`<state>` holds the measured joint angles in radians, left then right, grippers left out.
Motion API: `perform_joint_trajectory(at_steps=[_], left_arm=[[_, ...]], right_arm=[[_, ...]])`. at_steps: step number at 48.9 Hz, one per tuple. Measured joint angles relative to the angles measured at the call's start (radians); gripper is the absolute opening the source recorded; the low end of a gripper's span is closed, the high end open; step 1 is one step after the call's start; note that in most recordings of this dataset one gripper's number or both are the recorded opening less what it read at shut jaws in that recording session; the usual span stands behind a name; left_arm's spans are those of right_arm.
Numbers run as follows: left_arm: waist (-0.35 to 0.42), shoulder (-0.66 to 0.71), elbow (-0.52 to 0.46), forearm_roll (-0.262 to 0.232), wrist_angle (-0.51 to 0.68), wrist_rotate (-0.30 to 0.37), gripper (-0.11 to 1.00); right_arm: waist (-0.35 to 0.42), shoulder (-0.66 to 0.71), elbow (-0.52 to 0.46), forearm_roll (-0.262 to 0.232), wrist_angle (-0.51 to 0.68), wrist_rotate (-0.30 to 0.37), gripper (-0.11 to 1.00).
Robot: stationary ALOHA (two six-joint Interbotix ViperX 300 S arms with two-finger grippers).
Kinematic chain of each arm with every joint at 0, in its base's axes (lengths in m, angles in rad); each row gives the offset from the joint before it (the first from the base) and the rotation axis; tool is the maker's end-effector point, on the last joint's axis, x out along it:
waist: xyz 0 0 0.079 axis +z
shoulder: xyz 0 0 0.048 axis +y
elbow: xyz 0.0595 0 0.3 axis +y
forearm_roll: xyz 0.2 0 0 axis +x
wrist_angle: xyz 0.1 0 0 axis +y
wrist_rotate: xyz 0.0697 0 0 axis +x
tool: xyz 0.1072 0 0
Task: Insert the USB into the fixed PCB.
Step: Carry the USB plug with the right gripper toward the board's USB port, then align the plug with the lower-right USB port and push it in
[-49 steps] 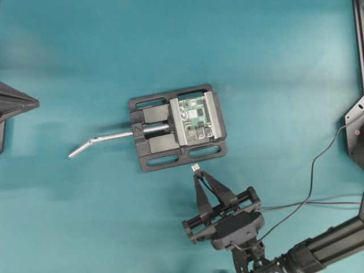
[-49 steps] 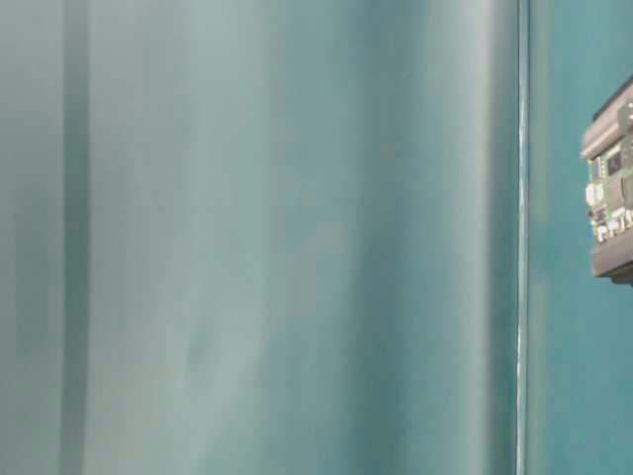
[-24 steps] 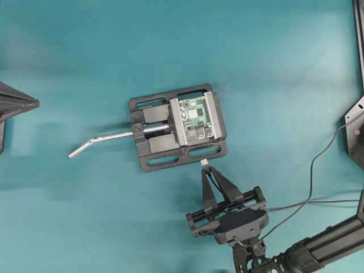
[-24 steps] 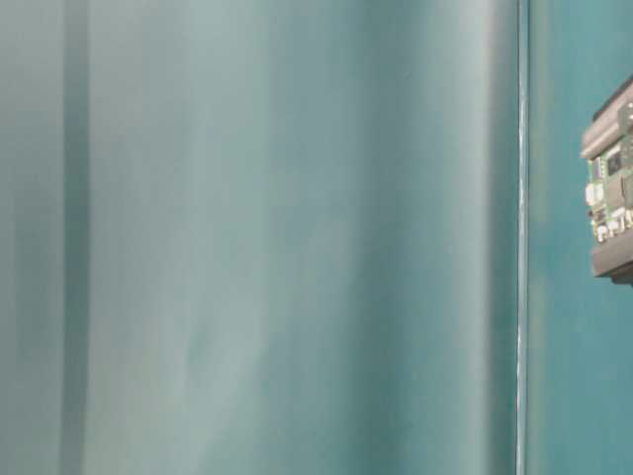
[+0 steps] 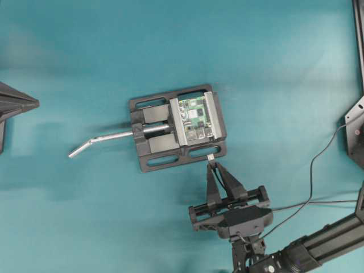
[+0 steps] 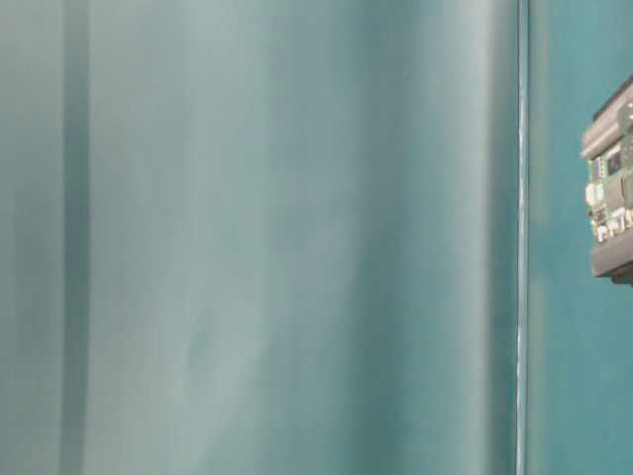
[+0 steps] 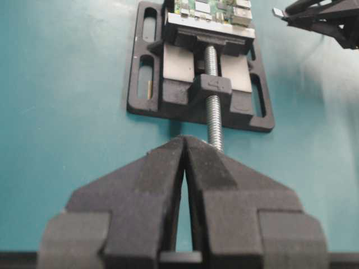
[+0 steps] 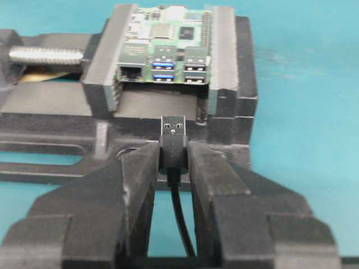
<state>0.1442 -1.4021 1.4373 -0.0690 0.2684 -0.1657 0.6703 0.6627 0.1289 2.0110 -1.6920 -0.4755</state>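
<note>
The fixed PCB [image 5: 196, 118] is a small green board clamped in a black vise [image 5: 153, 145]; its silver ports [image 8: 175, 61] face my right gripper. My right gripper [image 8: 173, 152] is shut on the USB [image 8: 173, 139], a black plug with its silver tip pointing at the ports, a short gap away and over the vise base. From overhead the USB tip [image 5: 210, 157] sits at the vise's near right corner. Its cable [image 8: 180, 218] runs back between the fingers. My left gripper [image 7: 185, 141] is shut and empty, well back from the vise's screw end.
The vise's silver bent handle [image 5: 99, 140] sticks out to the left over the teal table. Thin black wires [image 5: 318, 170] trail along the right side toward a black mount [image 5: 355, 131]. The table-level view catches only the PCB's edge [image 6: 611, 188].
My right gripper has carried the USB rightward and closer to the vise, from below its front edge to its near right corner. The left arm has not moved.
</note>
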Motion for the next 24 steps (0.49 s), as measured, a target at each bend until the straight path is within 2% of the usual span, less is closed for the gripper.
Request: perform_joint_trajectory(at_steps=[14,24], left_arm=[[0.0,0.0,0.0,0.0,0.0,0.0,0.06],[0.0,0.002,0.0,0.0,0.0,-0.002,0.06]], right_arm=[[-0.023,-0.005,0.0,0.003,-0.009,-0.008,0.22],[-0.034,-0.02,0.003,0.005,-0.011,-0.038,0.21]])
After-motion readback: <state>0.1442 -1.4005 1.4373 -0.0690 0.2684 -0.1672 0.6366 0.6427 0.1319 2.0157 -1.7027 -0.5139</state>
